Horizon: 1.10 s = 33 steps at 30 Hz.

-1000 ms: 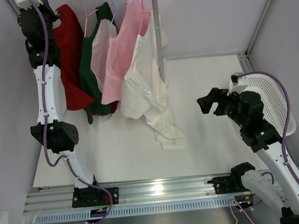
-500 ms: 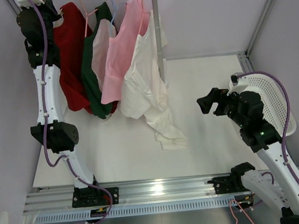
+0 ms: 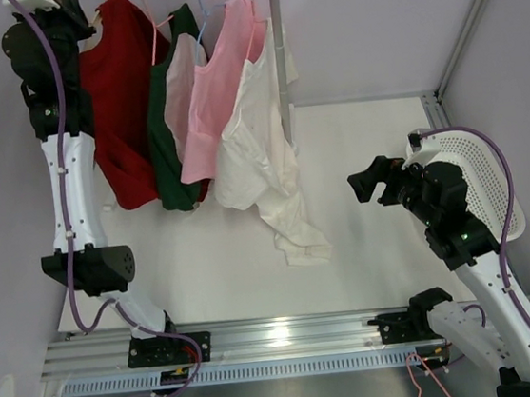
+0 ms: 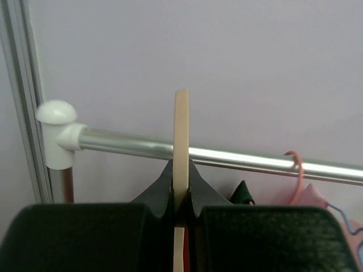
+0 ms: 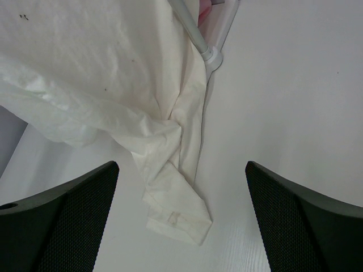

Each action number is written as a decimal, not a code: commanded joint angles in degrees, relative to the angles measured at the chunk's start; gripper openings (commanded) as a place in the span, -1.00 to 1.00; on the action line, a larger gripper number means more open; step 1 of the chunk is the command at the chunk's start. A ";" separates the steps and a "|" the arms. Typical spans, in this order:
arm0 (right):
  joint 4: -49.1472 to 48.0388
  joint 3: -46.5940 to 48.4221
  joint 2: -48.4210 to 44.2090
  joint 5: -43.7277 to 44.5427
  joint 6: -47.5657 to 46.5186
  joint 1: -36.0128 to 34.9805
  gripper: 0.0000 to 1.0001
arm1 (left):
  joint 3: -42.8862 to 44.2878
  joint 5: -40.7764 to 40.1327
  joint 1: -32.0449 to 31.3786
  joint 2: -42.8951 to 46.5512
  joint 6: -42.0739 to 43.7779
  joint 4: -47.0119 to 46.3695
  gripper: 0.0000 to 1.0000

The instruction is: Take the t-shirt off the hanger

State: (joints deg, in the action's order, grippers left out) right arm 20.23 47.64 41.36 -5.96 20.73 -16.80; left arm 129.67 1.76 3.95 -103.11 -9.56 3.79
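A red t-shirt (image 3: 120, 100) hangs at the left end of the clothes rail (image 4: 244, 159) on a cream hanger (image 4: 181, 130). My left gripper (image 3: 80, 16) is raised to the rail's left end. In the left wrist view it (image 4: 181, 195) is shut on the hanger's flat cream hook, which stands upright in front of the rail. A strip of red cloth shows just below the jaws. My right gripper (image 3: 368, 182) is open and empty above the table at the right. In its wrist view it (image 5: 181, 170) faces the trailing hem of a white shirt (image 5: 113, 68).
On the rail, to the right of the red shirt, hang a green shirt (image 3: 168, 142), a pale top (image 3: 180, 84), a pink shirt (image 3: 219, 89) and the white shirt (image 3: 261, 161), whose hem lies on the table. The rail's post (image 3: 279, 53) stands at the rail's right end. A white basket (image 3: 482, 174) sits at the right.
My left arm has shifted left and up with the hanger in its grip. The red t-shirt has swung left with it, away from the green shirt. The right arm has not moved.
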 commanded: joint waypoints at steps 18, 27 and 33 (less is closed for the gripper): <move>-6.78 5.53 4.77 -6.35 0.10 -3.50 0.99 | -23.03 -11.05 -6.38 23.82 0.31 -6.96 -0.99; -7.92 16.95 14.09 -1.88 -8.51 -24.32 0.99 | -37.63 -30.48 -20.02 41.14 4.20 -4.23 -0.99; -11.35 17.05 16.29 -1.86 -10.01 -31.53 0.99 | -45.90 -41.30 -23.54 50.70 6.13 -3.26 -0.99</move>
State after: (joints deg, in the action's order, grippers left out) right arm 12.08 62.57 56.42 -8.91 13.02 -46.57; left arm 85.84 -31.40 -19.00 -55.57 -5.45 3.55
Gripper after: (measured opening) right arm 0.993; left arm 0.059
